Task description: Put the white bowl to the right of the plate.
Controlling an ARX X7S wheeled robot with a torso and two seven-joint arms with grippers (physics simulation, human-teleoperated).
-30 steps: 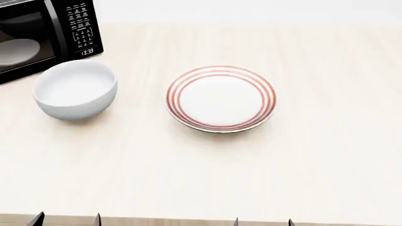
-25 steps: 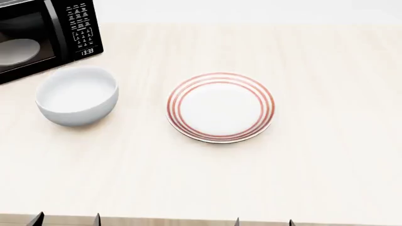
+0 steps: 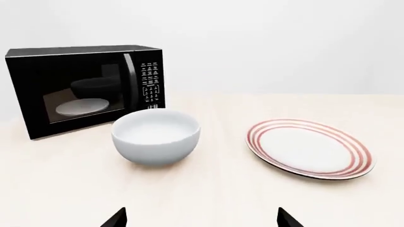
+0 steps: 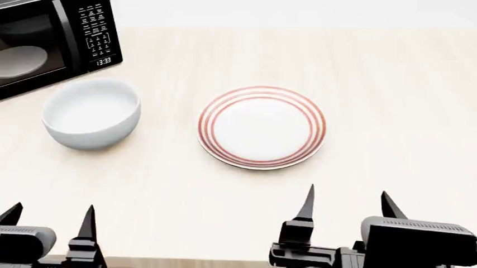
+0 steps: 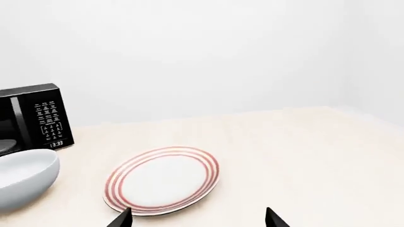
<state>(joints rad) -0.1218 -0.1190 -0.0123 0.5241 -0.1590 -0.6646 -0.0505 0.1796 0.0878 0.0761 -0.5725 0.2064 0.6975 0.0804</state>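
The white bowl [image 4: 91, 113] stands upright on the table, left of the plate [image 4: 262, 127], which has red rings near its rim. The two stand apart. In the left wrist view the bowl [image 3: 156, 136] is ahead and the plate [image 3: 309, 148] beside it. In the right wrist view the plate [image 5: 163, 179] is just ahead and the bowl [image 5: 24, 179] at the edge. My left gripper [image 4: 49, 218] is open and empty near the front edge, nearer than the bowl. My right gripper [image 4: 347, 206] is open and empty, just in front of the plate.
A black microwave [image 4: 52, 42] stands at the back left, right behind the bowl, with a pale dish [image 4: 19, 60] inside. The light wooden table [image 4: 395, 100] stretches to the right of the plate. A white wall lies behind.
Both grippers have come up into the head view from the bottom edge. Bowl and plate appear a little lower in view than 0.6 s ago, unchanged since 0.5 s ago.
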